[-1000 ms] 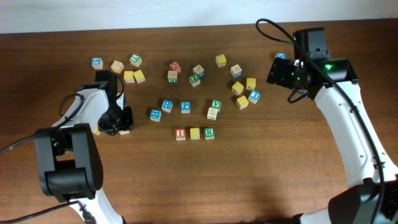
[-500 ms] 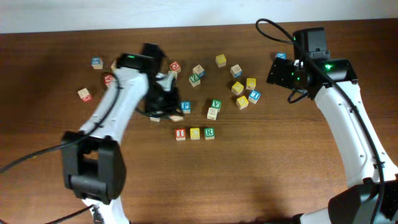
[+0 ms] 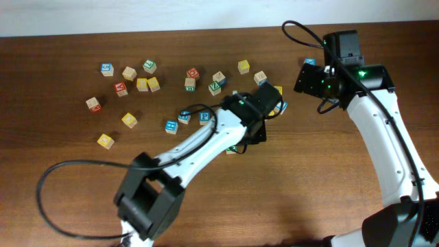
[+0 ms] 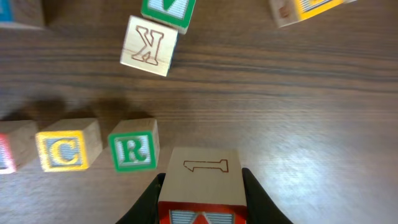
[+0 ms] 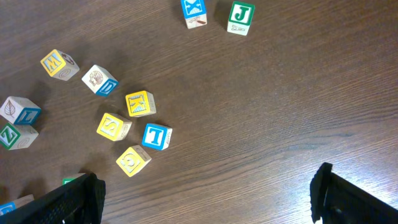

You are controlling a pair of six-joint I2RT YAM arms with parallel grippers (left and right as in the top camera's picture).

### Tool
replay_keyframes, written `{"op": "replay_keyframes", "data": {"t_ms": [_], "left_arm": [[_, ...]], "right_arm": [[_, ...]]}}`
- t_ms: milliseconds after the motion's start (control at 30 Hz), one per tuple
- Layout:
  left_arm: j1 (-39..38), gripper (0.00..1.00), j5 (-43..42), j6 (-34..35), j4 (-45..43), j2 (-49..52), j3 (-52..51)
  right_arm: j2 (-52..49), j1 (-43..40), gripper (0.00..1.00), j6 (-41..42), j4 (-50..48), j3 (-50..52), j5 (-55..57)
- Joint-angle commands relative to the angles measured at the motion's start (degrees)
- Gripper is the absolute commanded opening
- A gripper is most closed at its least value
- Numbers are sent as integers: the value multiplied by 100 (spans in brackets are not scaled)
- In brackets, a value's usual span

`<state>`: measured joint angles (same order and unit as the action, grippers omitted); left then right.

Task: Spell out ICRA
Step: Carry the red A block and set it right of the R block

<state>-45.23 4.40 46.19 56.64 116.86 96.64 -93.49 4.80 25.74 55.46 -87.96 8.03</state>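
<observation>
The table (image 3: 309, 199) carries letter blocks scattered across the upper half of the overhead frame. The left arm (image 3: 199, 145) reaches diagonally to frame centre. The right hand (image 5: 205, 193) is spread wide and empty. The left hand (image 4: 200, 198) is clamped on a block (image 4: 200, 177) at lower centre of its wrist view, just right of the R block (image 4: 133, 151), which is next to the C block (image 4: 67, 150) — held letter not legible.

The overhead camera looks down at a slant from far up at much of the brown wooden table (image 3: 343, 206). The left wrist camera looks down from very near, at a green wooden cube with the letter R (image 4: 133, 151). The right wrist camera looks down from higher up. It shares a yellow wooden cube with the letter E (image 5: 59, 65) with the overhead view.
</observation>
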Motion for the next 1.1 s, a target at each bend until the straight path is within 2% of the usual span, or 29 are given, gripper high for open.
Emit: {"op": "replay_keyframes", "data": {"t_ms": [0,100,200,333,600,700,800,1067], "left_arm": [[-118,23,210,221,-70,507,-24],[-188,25,210,173,-85,789,-24],[-186,26,221,-304,-308,970,-22],[-177,27,619,-299,-345,979,-22],[-186,29,422,-299,-245,979,-24],[-186,25,387,-297,-214,979,-24],[-186,26,184,-297,-173,979,-24],[-186,33,98,-299,-175,979,-22]], "right_arm": [[11,0,98,50,2,-74,-7],[11,0,98,50,2,-74,-7],[11,0,98,50,2,-74,-7],[11,0,98,50,2,-74,-7],[11,0,98,50,2,-74,-7],[11,0,98,50,2,-74,-7],[11,0,98,50,2,-74,-7],[11,0,99,50,2,-74,-7]]}}
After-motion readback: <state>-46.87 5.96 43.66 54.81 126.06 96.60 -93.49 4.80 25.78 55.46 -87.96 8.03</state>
